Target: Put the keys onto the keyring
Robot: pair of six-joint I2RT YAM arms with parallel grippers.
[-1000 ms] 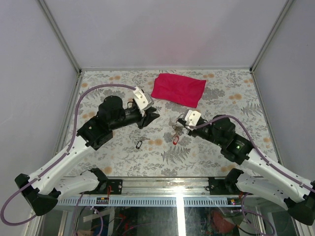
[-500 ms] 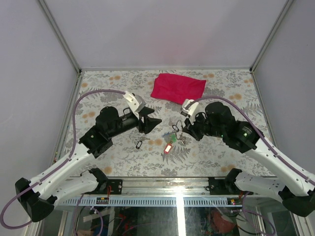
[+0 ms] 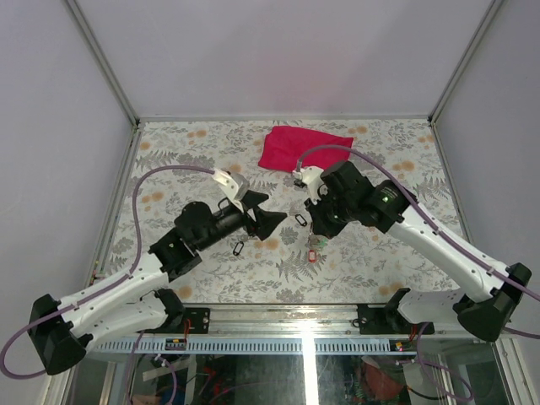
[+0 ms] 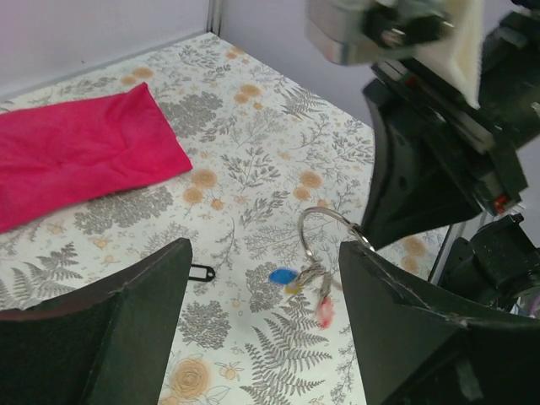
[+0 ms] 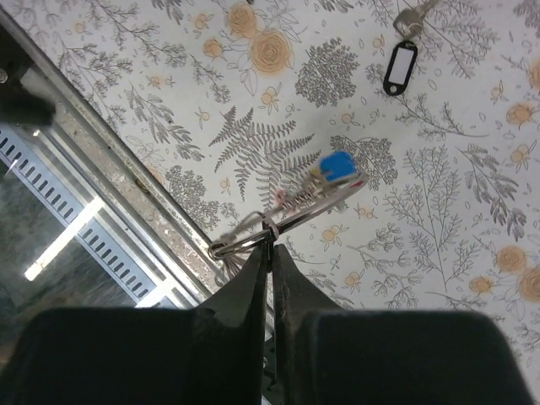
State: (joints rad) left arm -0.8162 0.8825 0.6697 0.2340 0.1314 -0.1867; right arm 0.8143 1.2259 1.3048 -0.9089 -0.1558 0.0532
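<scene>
Right gripper [image 5: 272, 245] lower now, keyring [image 4: 327, 229] between its tips, keys [image 4: 305, 283] beneath.

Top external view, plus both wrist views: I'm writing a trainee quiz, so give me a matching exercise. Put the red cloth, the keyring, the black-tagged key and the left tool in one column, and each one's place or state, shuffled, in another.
Things
1. red cloth
2. keyring
3. black-tagged key
4. left tool

Places or states
A. open, holding nothing
B. pinched in the shut right tool, tags dangling below it
C. lying flat at the far side of the table
D. lying loose on the table beside the left arm

Pairs: 1-C, 2-B, 3-D, 4-A
</scene>
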